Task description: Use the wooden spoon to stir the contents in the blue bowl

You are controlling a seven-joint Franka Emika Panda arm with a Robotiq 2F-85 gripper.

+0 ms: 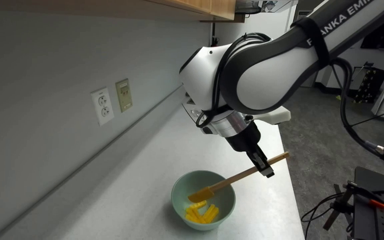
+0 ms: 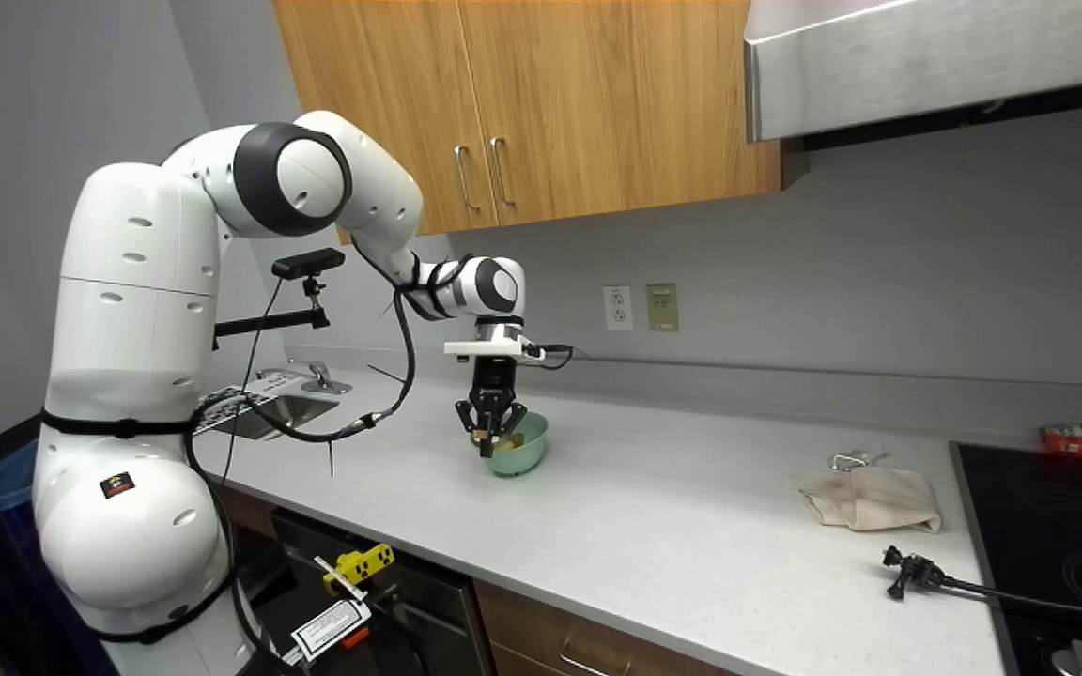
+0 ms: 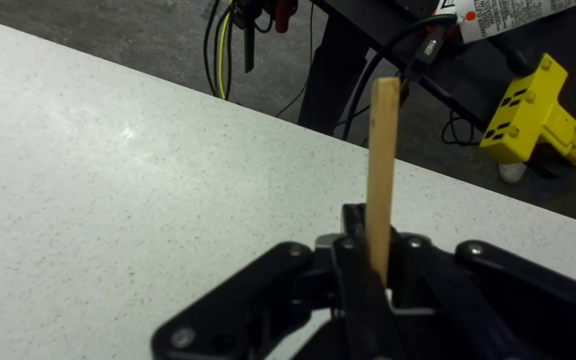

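My gripper [image 1: 267,172] is shut on the light handle of the wooden spoon [image 1: 242,175], near its free end. The gripper also shows in an exterior view [image 2: 486,439] and in the wrist view [image 3: 374,225], where the spoon's handle end [image 3: 383,145] sticks out past the fingers. The spoon slants down, its yellow-orange flat end inside the blue bowl [image 1: 179,196], just above the yellow contents [image 1: 200,215]. I cannot tell whether it touches them. The bowl stands upright on the counter, also in an exterior view [image 2: 524,459], partly behind the gripper. It is out of the wrist view.
The white counter [image 2: 672,526] runs along a wall with outlets [image 1: 102,106]. Its front edge is near the gripper. A cloth [image 2: 872,499], a black clamp mount [image 2: 917,575] and a cooktop [image 2: 1067,545] lie farther along. A sink [image 2: 287,413] is behind the arm. Cabinets [image 2: 541,103] hang above.
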